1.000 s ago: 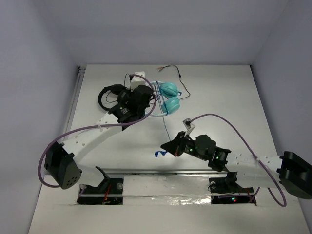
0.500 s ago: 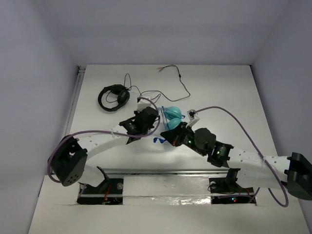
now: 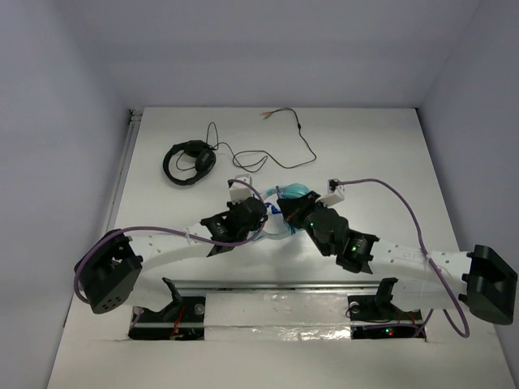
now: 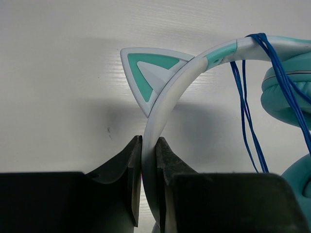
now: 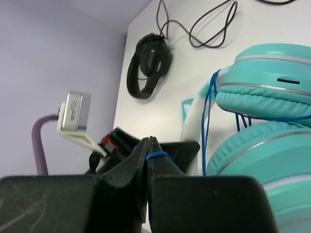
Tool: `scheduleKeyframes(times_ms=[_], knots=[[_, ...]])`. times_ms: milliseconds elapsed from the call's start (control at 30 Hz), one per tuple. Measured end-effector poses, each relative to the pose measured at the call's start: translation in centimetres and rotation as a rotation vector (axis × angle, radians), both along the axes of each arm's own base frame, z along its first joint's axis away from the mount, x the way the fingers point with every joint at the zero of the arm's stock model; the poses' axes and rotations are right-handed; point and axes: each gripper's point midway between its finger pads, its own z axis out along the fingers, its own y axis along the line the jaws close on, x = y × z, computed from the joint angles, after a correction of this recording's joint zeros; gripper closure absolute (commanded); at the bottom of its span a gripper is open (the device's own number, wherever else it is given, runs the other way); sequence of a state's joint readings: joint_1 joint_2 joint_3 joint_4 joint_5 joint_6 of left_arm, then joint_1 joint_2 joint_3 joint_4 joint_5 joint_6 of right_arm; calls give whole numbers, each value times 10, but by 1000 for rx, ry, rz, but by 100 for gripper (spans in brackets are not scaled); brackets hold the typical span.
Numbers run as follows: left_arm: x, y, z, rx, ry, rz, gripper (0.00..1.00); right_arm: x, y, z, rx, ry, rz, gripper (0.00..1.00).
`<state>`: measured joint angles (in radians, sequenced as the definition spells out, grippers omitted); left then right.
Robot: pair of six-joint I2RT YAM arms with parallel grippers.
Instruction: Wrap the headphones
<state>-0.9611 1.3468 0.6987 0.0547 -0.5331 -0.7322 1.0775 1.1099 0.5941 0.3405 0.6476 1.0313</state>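
The headphones lie near the table's middle, with teal ear cups and a pale headband that has a cat ear. My left gripper is shut on the headband just below the cat ear; it also shows in the top view. My right gripper is shut on the thin blue cable, close beside the ear cups; it also shows in the top view. Several strands of blue cable run over the headband next to the cups.
Black headphones lie at the back left, and their black cable trails right toward the back wall. They also show in the right wrist view. A rail runs along the table's left edge.
My left gripper has drawn the teal headphones from the back toward the table's middle. My right gripper has moved forward with the blue cable, up against the ear cups.
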Motion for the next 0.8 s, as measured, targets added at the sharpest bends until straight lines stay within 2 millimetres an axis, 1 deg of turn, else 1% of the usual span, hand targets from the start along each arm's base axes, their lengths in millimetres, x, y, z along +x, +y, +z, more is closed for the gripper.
scheduleKeyframes(times_ms=[100, 233, 300, 433, 467, 600, 633, 733, 800], knots=[[-4, -4, 1, -24, -3, 10, 100, 10, 2, 0, 3, 10, -64, 97], [-7, -7, 4, -31, -16, 28, 100, 26, 14, 0, 12, 31, -127, 96], [-6, -8, 5, -23, -24, 41, 100, 32, 19, -3, 20, 44, -151, 95], [-7, -10, 7, -12, -30, 50, 100, 41, 24, -12, 24, 72, -194, 85], [-7, -8, 6, -4, -27, 50, 100, 44, 25, -14, 27, 77, -204, 78], [-9, -3, 3, 25, -19, 58, 100, 57, 27, -20, 27, 102, -238, 72], [-9, -2, 3, 29, -18, 59, 100, 62, 28, -23, 25, 111, -248, 65], [-11, -2, 2, 40, -4, 45, 100, 71, 30, -26, 27, 123, -263, 61], [-18, -6, 0, 58, 18, 12, 100, 80, 30, -24, 34, 128, -280, 52]])
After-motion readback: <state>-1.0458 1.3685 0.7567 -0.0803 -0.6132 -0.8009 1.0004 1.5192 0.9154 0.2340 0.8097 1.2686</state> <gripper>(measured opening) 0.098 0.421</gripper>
